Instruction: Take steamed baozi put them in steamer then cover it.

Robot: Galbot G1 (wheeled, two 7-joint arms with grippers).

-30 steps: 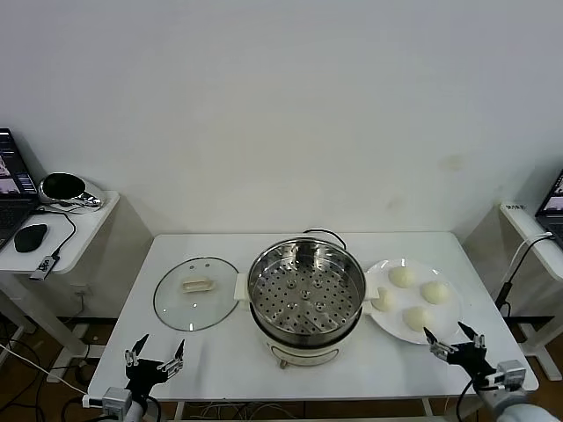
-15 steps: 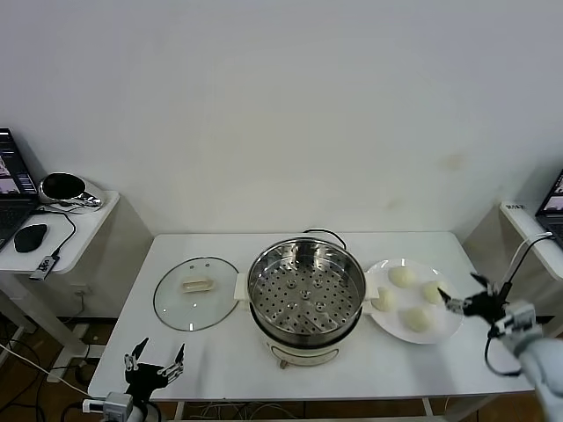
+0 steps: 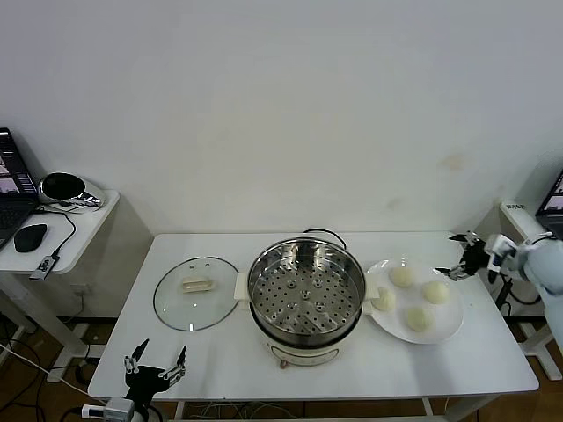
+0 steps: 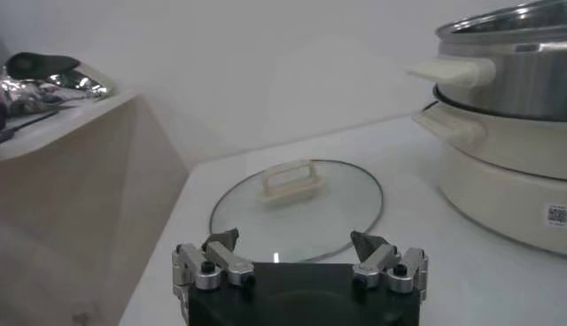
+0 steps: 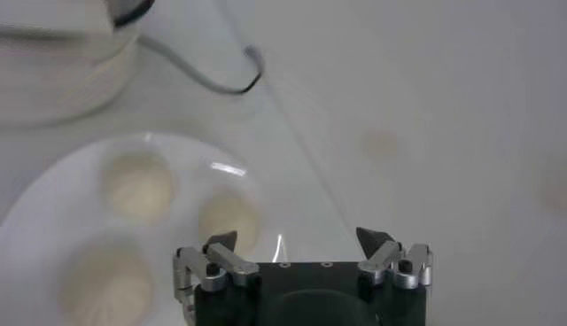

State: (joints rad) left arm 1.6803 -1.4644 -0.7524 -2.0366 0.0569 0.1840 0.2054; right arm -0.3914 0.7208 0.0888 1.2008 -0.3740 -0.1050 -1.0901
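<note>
Baozi first: four small round creamy-white steamed buns [image 3: 413,296] sit on a flat white round plate [image 3: 446,325], on the white surface [image 3: 220,360] just to the right of the shiny round steel steamer pot [image 3: 305,294] with its cream base. None of them are in the pot; from the head view you can look straight down onto the bare perforated tray inside. That same view shows the round clear glass lid [image 3: 195,294] with the cream rectangular handle lying flat on the surface to the left of the pot, close to its side handle but apart from it. The left pincer [image 3: 153,361] is parked low at the front left edge of the surface, jaws spread wide and holding nothing. The left wrist view gives you something the head cam doesn't: a low side-on look across the lid [image 4: 297,211] to the pot's stacked steel wall and cream handles [image 4: 505,106], with the left pincer [image 4: 296,245] gaping open in front. The right pincer [image 3: 462,255] is up at the right rim of the plate, near the back, also wide open and empty. Its own wrist view looks down past the open right pincer [image 5: 299,241] and catches three of the buns [image 5: 137,186] on the plate [image 5: 53,186], plus a loop of black cord [image 5: 232,84] the head cam only shows behind the pot.
</note>
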